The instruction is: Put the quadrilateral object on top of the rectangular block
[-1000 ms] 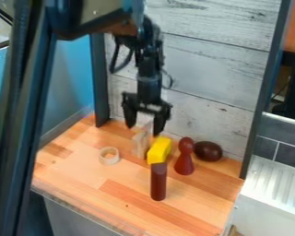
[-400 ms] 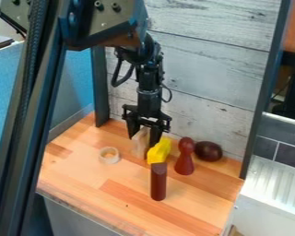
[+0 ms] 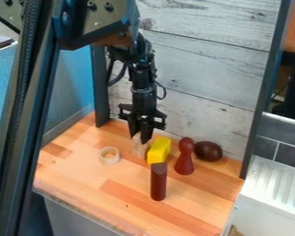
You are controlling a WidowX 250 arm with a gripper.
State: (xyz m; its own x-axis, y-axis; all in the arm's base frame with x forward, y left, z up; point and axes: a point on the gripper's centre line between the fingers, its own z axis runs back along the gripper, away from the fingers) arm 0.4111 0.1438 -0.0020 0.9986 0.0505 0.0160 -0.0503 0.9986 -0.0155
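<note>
The black gripper (image 3: 139, 138) hangs low over the back left part of the wooden table, its fingers pointing down and drawn in on the upper part of a pale wooden block (image 3: 138, 150). The fingers cover that block's top; its lower part shows beneath them, at or close to the tabletop. Just right of it lies the yellow rectangular block (image 3: 159, 150), its near end close behind a dark red upright post (image 3: 158, 181).
A pale wooden ring (image 3: 109, 156) lies left of the pale block. To the right stand a red pawn-shaped piece (image 3: 185, 156) and a dark brown oval object (image 3: 208, 151). A whitish plank wall (image 3: 199, 69) rises behind the table (image 3: 193, 207).
The gripper came down around the pale block, then shifted slightly left, and its fingers closed in. The yellow block stays in place.
</note>
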